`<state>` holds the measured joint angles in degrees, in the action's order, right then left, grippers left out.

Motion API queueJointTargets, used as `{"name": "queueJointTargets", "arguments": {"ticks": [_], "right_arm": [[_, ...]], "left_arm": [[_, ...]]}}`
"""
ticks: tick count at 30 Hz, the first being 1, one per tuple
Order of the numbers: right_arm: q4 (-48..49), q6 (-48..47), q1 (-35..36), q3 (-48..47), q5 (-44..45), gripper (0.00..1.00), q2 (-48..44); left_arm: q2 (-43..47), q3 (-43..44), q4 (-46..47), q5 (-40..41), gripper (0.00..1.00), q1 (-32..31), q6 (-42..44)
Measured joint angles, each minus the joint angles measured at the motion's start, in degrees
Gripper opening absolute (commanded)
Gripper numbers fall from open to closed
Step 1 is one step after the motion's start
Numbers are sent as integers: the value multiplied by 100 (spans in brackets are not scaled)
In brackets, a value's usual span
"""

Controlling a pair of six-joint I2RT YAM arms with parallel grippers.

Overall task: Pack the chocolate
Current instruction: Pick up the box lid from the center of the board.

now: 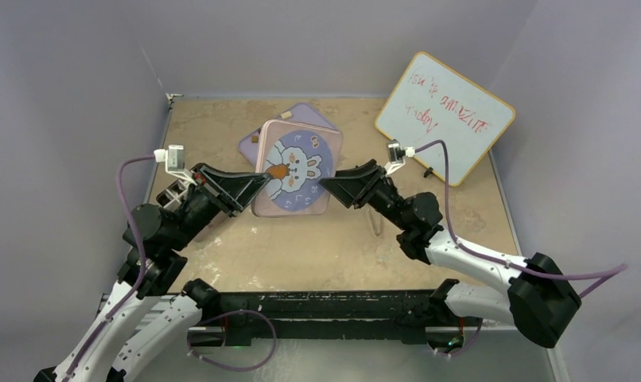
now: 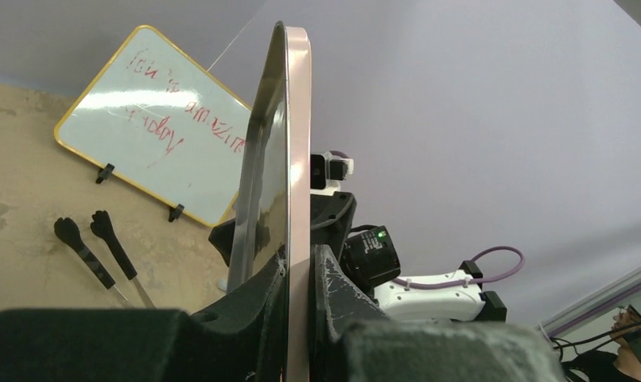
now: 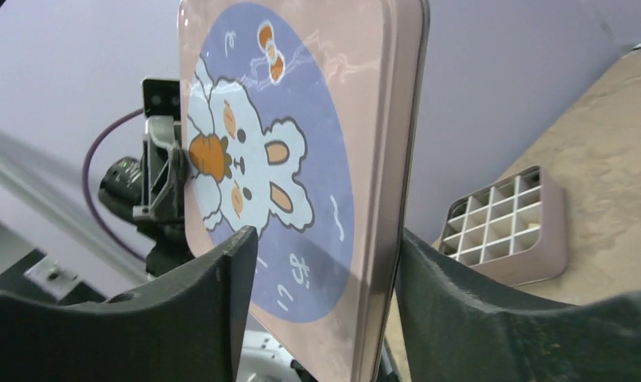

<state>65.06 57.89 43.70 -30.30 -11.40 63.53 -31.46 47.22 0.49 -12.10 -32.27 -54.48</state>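
Note:
A pink tin lid (image 1: 297,171) with a rabbit picture hangs tilted above the table. My left gripper (image 1: 263,177) is shut on its left edge; in the left wrist view the lid (image 2: 297,119) stands edge-on between the jaws of that gripper (image 2: 301,255). My right gripper (image 1: 324,185) is open and straddles the lid's right edge (image 3: 301,119), with a gap on the picture side of the right gripper (image 3: 325,239). Behind the lid lies a lilac tray (image 1: 297,119) with two small lumps of chocolate (image 1: 256,138) at its rim. A lilac box (image 3: 504,227) with a white grid rests on the table.
A whiteboard (image 1: 444,115) with red writing leans at the back right and also shows in the left wrist view (image 2: 154,119). Two thin black-tipped tools (image 2: 87,251) lie on the tan table (image 1: 222,263) in front of it. Grey walls close in both sides.

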Motion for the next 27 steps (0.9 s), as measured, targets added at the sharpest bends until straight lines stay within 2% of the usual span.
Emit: {"name": "queueJointTargets", "arguments": {"ticks": [4, 7, 11, 15, 19, 27], "right_arm": [[470, 212, -9, -13, -404, 38, 310], [514, 293, -79, -72, -529, 27, 374], [809, 492, -232, -199, -815, 20, 529], [1519, 866, -354, -315, -1145, 1, 957], [1893, 1307, -535, -332, -1366, 0, 1513], [1902, 1626, -852, -422, -1416, 0, 2194]], "left_arm": [[90, -20, 33, 17, 0, 0, -48], [96, -17, -22, 125, 11, 0, 52], [181, -26, -264, 625, 16, 28, 262], [280, -105, -584, 1091, 34, 31, 610], [251, -107, -1073, 1421, 52, 31, 964], [111, -28, -2094, 2396, 70, 31, 1770]]}}
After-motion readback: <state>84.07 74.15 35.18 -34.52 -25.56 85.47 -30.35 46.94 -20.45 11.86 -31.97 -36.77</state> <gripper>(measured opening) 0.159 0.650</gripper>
